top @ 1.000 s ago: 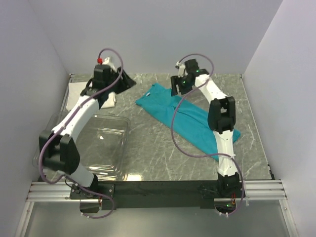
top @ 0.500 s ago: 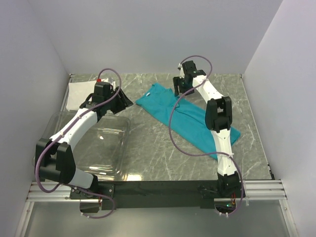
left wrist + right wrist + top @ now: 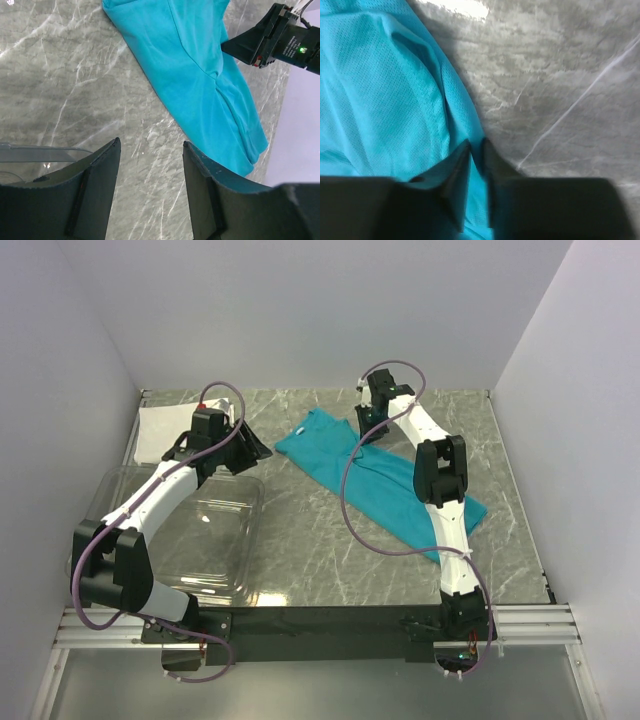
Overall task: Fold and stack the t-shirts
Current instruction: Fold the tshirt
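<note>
Since a second ago: left arm has come lower and moved toward the near side of the table. Right arm has come down to the far edge of the teal t-shirt [image 3: 320, 450], and its jaws have come in from wide to a pinch.

Right tool [image 3: 476, 145]: fingers nearly together, nipped on the teal hem at the shirt's far edge, where cloth meets bare table. Cloth runs straight into the slit between the fingers.

Left tool [image 3: 151, 147]: jaws apart, nothing between them. It hangs over bare table between the bin [image 3: 250, 500] and the teal shirt, touching neither.

Teal t-shirt:
- plain teal-blue, fine mesh knit visible up close
- lies flat as a long band, diagonal from far-centre of the table toward the right edge
- wider end at the far-centre, narrower end near the right edge
- long creases and one raised ridge run lengthwise; a small pucker mid-band

White t-shirt: plain, flat folded rectangle in the far-left corner of the table, well apart from the teal one. Not stacked.

Bin: clear plastic, near-left part of the table, left arm passing over it.
</note>
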Action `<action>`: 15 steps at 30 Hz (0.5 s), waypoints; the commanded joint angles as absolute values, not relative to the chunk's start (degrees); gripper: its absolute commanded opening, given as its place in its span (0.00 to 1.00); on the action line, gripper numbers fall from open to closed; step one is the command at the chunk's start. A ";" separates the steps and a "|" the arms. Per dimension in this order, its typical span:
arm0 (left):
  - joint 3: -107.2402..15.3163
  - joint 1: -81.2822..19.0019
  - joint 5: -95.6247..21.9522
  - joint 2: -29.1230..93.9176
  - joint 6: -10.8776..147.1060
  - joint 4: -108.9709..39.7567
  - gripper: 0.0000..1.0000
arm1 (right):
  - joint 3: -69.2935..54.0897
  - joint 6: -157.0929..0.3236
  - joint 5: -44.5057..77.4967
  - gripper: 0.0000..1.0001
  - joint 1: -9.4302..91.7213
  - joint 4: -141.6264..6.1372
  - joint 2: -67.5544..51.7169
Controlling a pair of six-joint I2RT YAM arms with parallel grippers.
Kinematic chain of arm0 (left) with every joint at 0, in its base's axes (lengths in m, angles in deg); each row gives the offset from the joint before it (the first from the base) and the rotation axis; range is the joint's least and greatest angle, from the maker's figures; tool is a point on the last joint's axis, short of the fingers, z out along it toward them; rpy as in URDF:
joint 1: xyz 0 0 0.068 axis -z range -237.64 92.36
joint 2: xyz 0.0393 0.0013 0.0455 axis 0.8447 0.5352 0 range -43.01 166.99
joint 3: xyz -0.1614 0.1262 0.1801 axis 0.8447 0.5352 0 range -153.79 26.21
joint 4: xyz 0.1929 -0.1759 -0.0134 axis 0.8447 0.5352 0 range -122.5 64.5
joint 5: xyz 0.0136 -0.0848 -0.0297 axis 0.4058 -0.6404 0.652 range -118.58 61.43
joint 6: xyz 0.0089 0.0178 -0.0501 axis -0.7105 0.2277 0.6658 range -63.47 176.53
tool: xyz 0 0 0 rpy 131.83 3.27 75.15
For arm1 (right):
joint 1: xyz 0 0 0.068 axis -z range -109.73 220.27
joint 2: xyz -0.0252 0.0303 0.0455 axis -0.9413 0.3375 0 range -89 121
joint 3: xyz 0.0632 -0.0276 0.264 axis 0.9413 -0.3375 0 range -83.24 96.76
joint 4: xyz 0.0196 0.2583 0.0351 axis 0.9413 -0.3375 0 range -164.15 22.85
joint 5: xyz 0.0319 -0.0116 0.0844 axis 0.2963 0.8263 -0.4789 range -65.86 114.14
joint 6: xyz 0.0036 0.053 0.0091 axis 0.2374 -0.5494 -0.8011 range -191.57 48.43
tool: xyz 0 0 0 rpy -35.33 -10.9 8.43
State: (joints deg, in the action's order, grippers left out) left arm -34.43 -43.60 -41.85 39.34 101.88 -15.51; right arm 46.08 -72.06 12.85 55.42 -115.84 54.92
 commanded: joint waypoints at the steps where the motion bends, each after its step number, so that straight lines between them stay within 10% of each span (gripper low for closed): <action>1: -34.00 -43.67 -43.08 37.06 102.85 -17.39 0.58 | 48.33 -72.18 12.54 0.15 55.68 -117.07 56.19; 4: -33.91 -43.67 -43.69 37.41 103.12 -17.30 0.58 | 49.21 -73.58 12.18 0.00 56.73 -116.11 56.02; 15: -34.61 -42.35 -47.11 41.45 104.17 -18.97 0.57 | 48.69 -83.43 20.26 0.00 64.82 -111.53 53.82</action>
